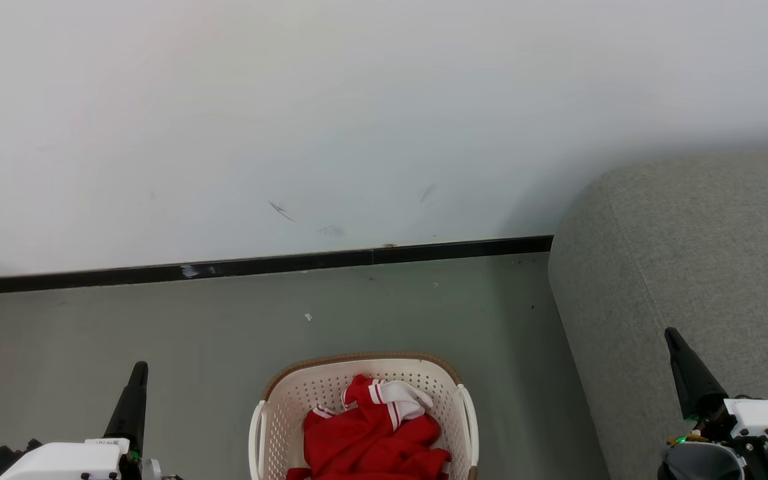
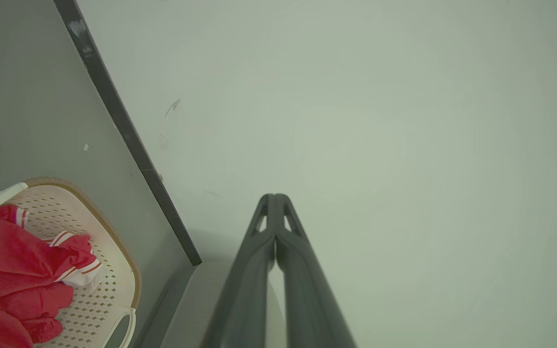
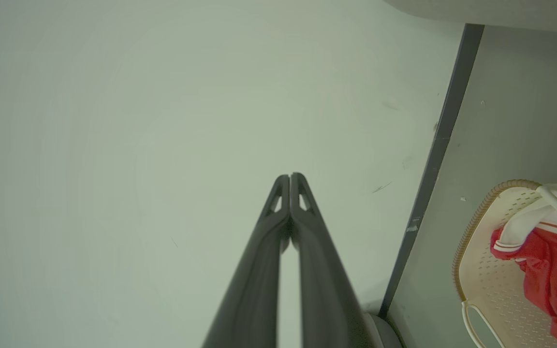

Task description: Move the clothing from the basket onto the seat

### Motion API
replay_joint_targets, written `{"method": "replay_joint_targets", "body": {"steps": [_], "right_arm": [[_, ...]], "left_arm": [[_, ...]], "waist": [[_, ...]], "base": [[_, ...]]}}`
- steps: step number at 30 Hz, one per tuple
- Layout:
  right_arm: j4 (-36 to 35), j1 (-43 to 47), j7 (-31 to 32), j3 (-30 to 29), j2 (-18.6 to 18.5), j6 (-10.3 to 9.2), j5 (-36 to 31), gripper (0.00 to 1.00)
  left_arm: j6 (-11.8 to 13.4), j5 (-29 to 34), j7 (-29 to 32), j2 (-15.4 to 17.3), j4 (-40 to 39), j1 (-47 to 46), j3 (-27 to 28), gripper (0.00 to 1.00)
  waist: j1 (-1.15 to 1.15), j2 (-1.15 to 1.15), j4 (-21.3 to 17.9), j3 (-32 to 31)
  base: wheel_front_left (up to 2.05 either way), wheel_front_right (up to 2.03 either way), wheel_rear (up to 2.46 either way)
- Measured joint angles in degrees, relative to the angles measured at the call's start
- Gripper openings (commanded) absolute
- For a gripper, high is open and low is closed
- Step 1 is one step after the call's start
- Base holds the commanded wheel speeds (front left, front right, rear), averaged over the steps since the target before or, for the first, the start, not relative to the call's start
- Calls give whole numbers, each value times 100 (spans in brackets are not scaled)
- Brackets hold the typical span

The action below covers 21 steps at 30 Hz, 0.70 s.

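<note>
Head view: clothing [image 1: 371, 440] lies heaped in the basket [image 1: 357, 360] at 6 o'clock; sofa [image 1: 691, 253] at 3 o'clock. Both the left gripper [image 2: 274, 198] and right gripper [image 3: 290, 176] are pressed together, empty. Cloth is likely soft, light and floppy; pinch the heap's raised top fold.

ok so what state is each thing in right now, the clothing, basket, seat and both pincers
basket, upright on the floor, loaded
clothing, crumpled in a heap inside the basket
seat, no clothing on the part in view
left pincer, shut, holding nothing
right pincer, shut, holding nothing
</note>
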Motion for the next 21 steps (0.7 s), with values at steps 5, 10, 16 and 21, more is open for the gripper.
{"method": "replay_joint_targets", "body": {"steps": [5,10,16,21], "right_arm": [[0,0,0,0,0,0,2,0],[0,0,0,1,0,0,2,0],[0,0,0,1,0,0,2,0],[0,0,0,1,-1,0,2,0]], "left_arm": [[0,0,0,0,0,0,0,0],[0,0,0,0,0,0,0,0],[0,0,0,0,0,0,0,0],[0,0,0,0,0,0,0,0]], "waist": [[0,0,0,0],[0,0,0,0],[0,0,0,0],[0,0,0,0]], "base": [[0,0,0],[0,0,0],[0,0,0],[0,0,0]]}}
